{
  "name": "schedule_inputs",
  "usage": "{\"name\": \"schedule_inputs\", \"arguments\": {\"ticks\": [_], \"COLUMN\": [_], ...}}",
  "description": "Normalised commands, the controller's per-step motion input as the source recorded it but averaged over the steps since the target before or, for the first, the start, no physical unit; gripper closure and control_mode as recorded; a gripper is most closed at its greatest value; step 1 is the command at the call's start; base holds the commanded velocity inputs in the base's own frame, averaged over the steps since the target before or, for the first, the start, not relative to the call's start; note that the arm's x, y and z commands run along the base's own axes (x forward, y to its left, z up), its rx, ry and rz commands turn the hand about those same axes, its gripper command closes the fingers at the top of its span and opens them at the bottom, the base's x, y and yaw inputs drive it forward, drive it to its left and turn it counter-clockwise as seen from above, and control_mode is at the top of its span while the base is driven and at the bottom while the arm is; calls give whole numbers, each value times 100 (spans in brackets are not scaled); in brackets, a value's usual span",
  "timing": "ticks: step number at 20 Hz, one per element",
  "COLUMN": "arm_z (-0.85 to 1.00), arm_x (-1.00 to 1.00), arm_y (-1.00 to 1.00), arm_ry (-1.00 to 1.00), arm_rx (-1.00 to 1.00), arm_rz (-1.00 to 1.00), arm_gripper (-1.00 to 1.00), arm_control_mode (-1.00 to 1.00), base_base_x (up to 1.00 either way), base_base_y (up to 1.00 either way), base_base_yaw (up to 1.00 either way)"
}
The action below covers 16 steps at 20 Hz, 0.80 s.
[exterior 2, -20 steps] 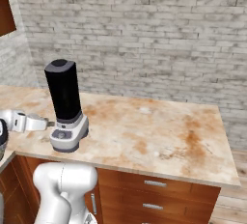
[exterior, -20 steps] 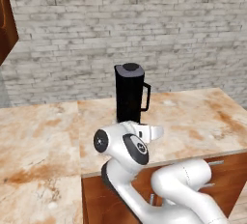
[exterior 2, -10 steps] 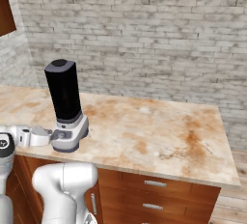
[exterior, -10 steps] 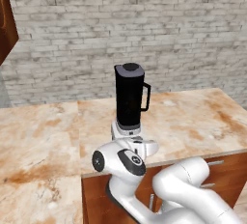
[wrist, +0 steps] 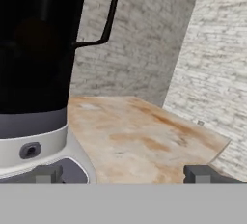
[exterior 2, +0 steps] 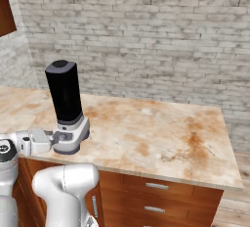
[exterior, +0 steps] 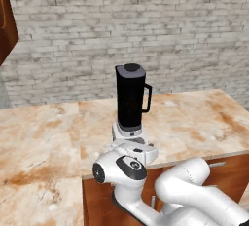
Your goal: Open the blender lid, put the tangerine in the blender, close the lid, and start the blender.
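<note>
Cataloguing one blender (exterior: 130, 104): we are seeing its tall black jar standing upright on a light grey base, on the marbled countertop (exterior: 44, 142) near the front edge, before a grey brick wall (exterior: 146, 30). We are noting the blender lid (exterior: 131, 69) sitting on the jar's top, grey with a dark round knob, and the black handle on the jar's side. Our gripper (wrist: 123, 175) is hovering low, just in front of the base, its fingertips (wrist: 198, 174) standing wide apart and clasping nothing. A faint orange shape is showing through the dark jar; we cannot tell what it is.
</note>
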Motion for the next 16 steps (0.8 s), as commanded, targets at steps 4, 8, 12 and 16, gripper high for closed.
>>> {"name": "schedule_inputs", "arguments": {"ticks": [4,8,12,16], "arm_z": [-9,0,0,-1], "arm_x": [15,28,27,24], "arm_y": [4,0,1,6], "arm_ry": [-1,0,0,0], "arm_rx": [0,0,0,0], "arm_rz": [-8,-12,-7,-4], "arm_gripper": [-100,-100,-100,-100], "arm_control_mode": [-100,-100,-100,-100], "base_base_x": [0,0,0,0], "base_base_y": [0,0,0,0], "base_base_yaw": [0,0,0,0]}}
